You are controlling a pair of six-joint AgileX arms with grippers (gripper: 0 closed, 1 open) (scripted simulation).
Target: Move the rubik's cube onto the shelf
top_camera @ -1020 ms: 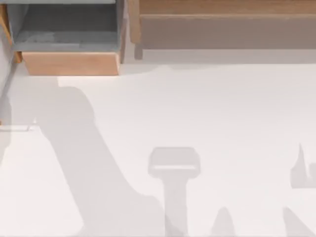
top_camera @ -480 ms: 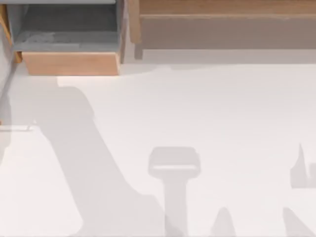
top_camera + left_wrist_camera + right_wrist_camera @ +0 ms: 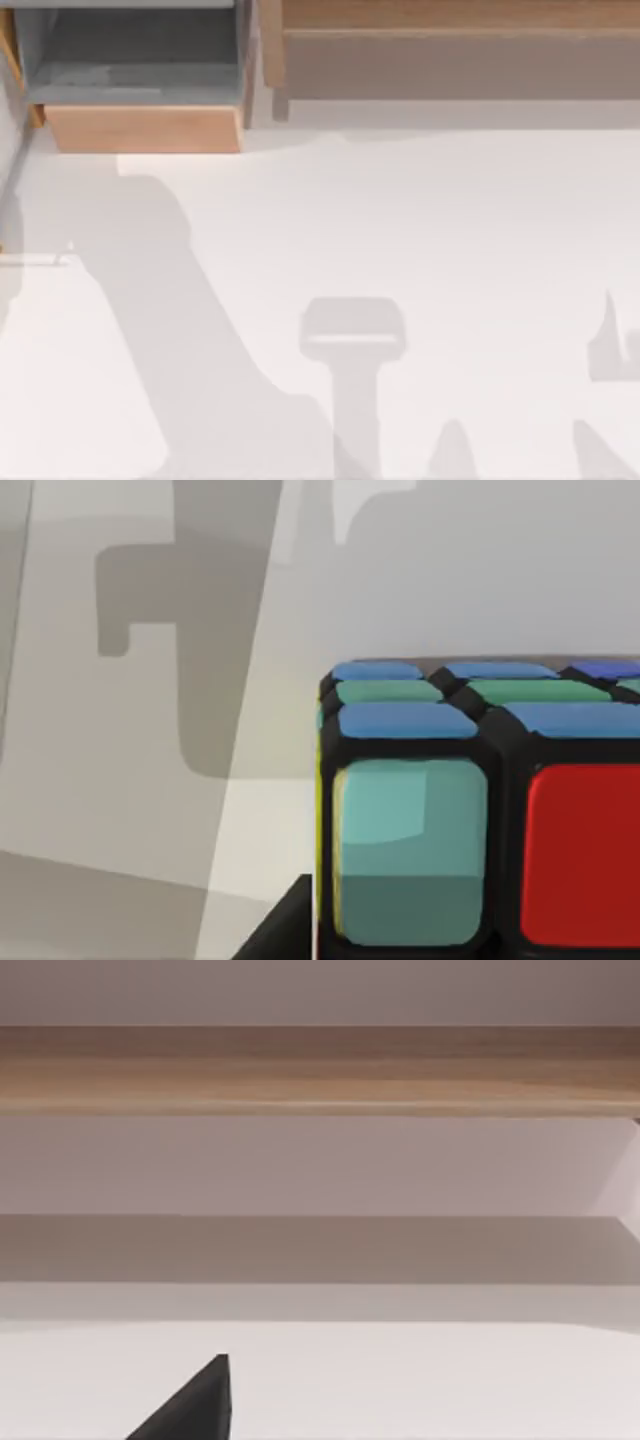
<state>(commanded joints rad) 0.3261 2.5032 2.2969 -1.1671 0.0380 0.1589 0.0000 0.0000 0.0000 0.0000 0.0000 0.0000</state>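
One white table [image 3: 450, 230]; shelf [image 3: 450, 15] at back.

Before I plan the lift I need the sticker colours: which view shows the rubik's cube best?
The left wrist view: the rubik's cube sits close up, with blue, green, teal and red stickers in a black grid. The top view and right wrist view give the shelf instead.

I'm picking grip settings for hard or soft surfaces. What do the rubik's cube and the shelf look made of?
The rubik's cube looks like hard plastic: a black frame with glossy stickers, one catching a soft reflection. The shelf looks like light wood with a matt finish, faint lengthwise grain showing; its grey-brown front panel is flat and dull, material unclear.
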